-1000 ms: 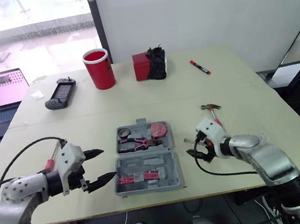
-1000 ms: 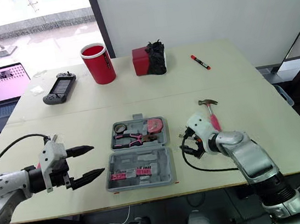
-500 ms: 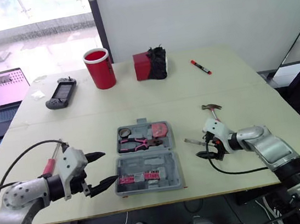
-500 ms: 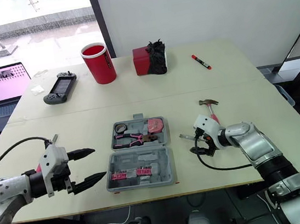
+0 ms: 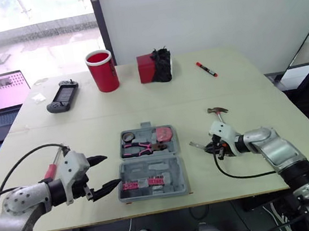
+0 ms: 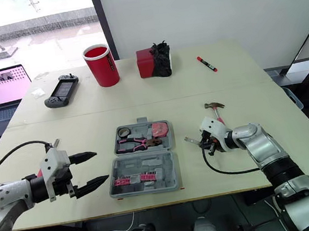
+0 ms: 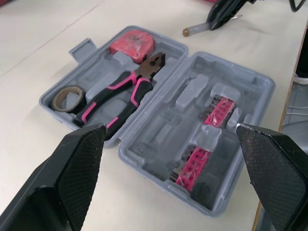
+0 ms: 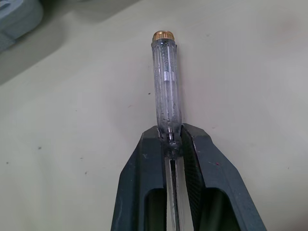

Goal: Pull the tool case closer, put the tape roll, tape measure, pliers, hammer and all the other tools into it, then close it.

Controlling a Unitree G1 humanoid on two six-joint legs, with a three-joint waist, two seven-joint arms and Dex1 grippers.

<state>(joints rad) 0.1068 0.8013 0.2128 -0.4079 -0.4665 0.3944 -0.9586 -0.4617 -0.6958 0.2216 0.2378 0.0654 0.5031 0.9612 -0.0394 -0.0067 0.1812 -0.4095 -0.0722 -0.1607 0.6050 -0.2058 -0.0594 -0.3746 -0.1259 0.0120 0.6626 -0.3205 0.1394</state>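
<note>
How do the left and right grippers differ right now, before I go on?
The left gripper is open and empty; the right gripper is shut on the clear-handled screwdriver. The left gripper sits left of the open tool case, fingers pointing toward it; the right gripper sits right of the case, low over the table. Both are outside the case, near the table's front edge.

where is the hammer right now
Head views, robot's right side: the hammer lies on the table just beyond the right gripper, right of the open tool case.
</note>
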